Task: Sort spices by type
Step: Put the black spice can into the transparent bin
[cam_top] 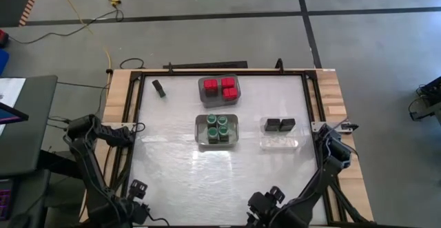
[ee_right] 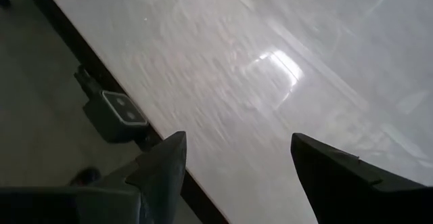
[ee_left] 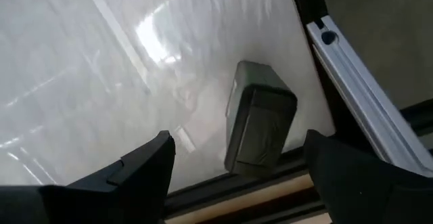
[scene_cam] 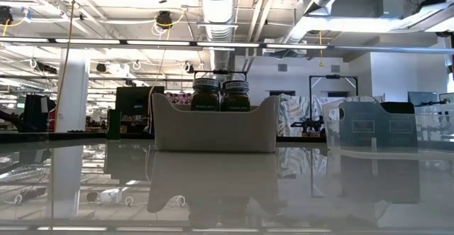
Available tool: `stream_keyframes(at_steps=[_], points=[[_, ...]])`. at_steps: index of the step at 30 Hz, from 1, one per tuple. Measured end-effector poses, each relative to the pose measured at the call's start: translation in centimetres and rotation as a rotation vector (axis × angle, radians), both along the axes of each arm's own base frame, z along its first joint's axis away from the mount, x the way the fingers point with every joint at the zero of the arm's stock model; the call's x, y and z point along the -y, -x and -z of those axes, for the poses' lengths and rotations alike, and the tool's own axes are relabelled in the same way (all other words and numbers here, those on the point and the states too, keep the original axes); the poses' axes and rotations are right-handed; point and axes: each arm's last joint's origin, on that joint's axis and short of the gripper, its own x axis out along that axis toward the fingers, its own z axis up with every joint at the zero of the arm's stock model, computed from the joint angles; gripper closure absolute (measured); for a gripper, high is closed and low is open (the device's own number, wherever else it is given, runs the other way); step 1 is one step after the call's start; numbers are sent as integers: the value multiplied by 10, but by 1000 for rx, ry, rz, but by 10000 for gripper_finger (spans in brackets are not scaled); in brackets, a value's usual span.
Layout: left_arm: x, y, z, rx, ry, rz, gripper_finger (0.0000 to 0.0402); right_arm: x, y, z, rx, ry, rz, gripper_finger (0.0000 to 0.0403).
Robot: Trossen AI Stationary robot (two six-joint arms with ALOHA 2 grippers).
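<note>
Spices sit mostly sorted on the white surface (cam_top: 172,166): red-topped ones (cam_top: 220,87) in a bin at the far edge, green-lidded jars (cam_top: 218,129) in the middle bin, two dark tins (cam_top: 280,125) in the clear bin at right. One dark tin (cam_top: 159,88) lies alone near the far left corner. Both arms wait at the near edge, left gripper (ee_left: 237,176) and right gripper (ee_right: 237,170) with jaws apart, holding nothing. The wide near half is free but for a dark tin in the near left corner.

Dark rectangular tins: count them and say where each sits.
4. Two dark tins sit side by side in the clear bin on the right; one loose tin lies at the table's far left corner. One more stands in the near left corner, hidden from above by the left arm.
</note>
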Motion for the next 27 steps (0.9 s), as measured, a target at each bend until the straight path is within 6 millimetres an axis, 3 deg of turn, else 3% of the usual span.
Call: stream_keyframes(at_steps=[13,20,27], points=[[2,7,28,6,27,-34,92,5,-6,0,9,11,13,112],[2,7,29,3,25,12,130,7,-7,0,11,14,16,112],[2,9,44,-30,69,4,165,8,-9,0,11,13,20,112]])
